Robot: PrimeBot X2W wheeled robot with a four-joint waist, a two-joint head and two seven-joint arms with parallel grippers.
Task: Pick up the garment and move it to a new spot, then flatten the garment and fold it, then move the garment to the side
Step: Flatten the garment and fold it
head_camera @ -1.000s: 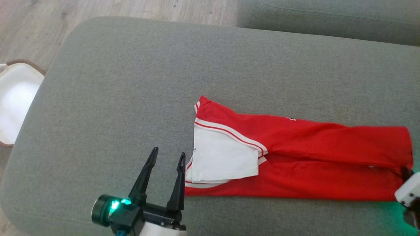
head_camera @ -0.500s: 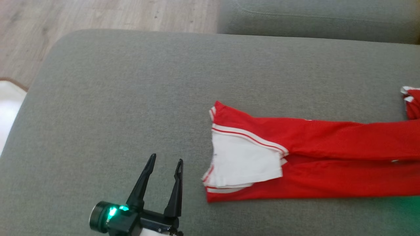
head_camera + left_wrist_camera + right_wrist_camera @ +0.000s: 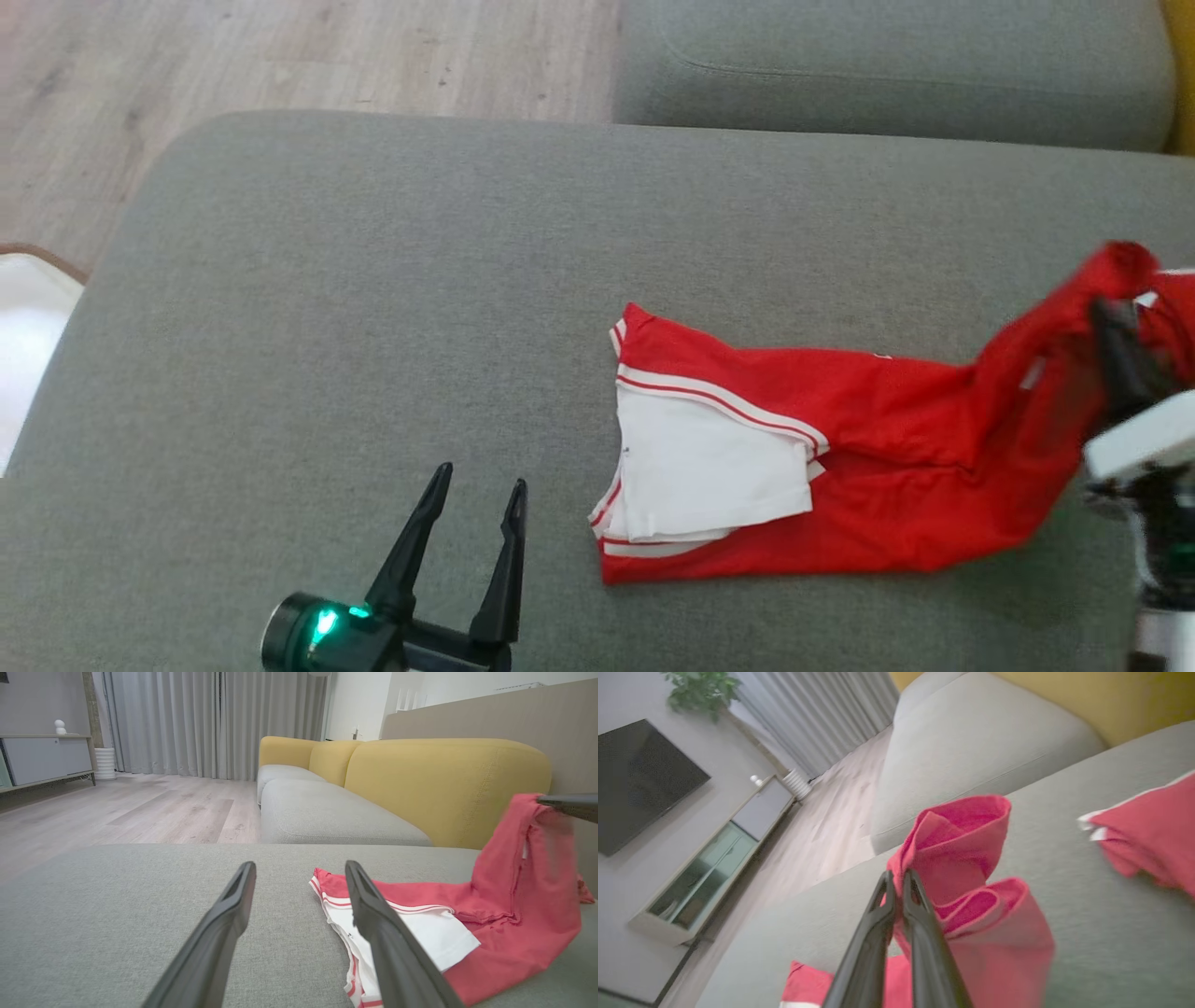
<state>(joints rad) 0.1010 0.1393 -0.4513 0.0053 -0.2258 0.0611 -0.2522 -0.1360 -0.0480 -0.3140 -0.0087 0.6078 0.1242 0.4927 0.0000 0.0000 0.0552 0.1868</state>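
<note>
A red garment (image 3: 868, 467) with white trim and a white folded panel lies on the grey sofa cushion (image 3: 420, 308). Its right end is raised off the cushion, pinched in my right gripper (image 3: 1106, 313), which is shut on the cloth; the right wrist view shows the red fabric (image 3: 957, 854) bunched around the closed fingertips (image 3: 896, 882). My left gripper (image 3: 476, 485) stands open over bare cushion, left of the garment's white end, apart from it. In the left wrist view the garment (image 3: 444, 914) lies just right of the open fingers (image 3: 299, 870).
A second grey cushion (image 3: 887, 75) lies beyond, with yellow backrests (image 3: 444, 779). Wooden floor (image 3: 280, 56) lies at the far left, and a white basket (image 3: 28, 317) sits off the cushion's left edge. Another red piece (image 3: 1148, 830) rests at the right.
The camera has shifted. My right gripper has lifted the garment's right end off the cushion and carried it leftward, folding it over. The left gripper stays open and still.
</note>
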